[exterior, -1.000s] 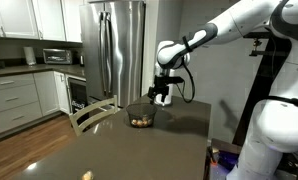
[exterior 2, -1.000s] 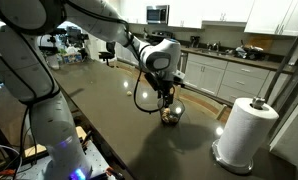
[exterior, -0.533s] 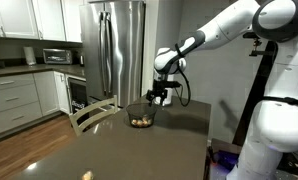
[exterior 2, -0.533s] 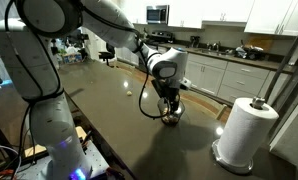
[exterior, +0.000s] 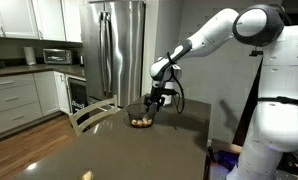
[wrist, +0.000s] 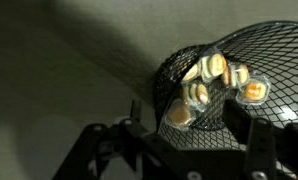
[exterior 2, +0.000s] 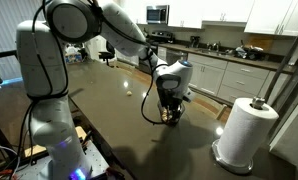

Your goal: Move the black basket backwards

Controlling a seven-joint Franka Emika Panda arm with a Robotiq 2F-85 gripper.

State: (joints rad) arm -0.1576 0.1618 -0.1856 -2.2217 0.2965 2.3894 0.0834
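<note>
The black basket (exterior: 140, 121) is a small round bowl of thin black wire with tan-yellow lumps inside. It stands on the dark table (exterior: 129, 155) near the far edge and also shows in an exterior view (exterior 2: 171, 118). My gripper (exterior: 151, 106) (exterior 2: 170, 108) points down right at its rim. In the wrist view the basket (wrist: 217, 95) fills the upper right, and my gripper (wrist: 187, 122) is open, its fingers astride the near wall. The left finger stands just clear of the mesh.
A paper towel roll (exterior 2: 244, 128) stands on the table close to the basket. A wooden chair back (exterior: 93, 116) rises at the table's far edge, with a steel fridge (exterior: 115, 50) behind. A small tan object (exterior: 87, 175) lies at the near edge.
The arm has swung in and lowered, bringing the gripper down from above the basket to its rim. The basket has not moved.
</note>
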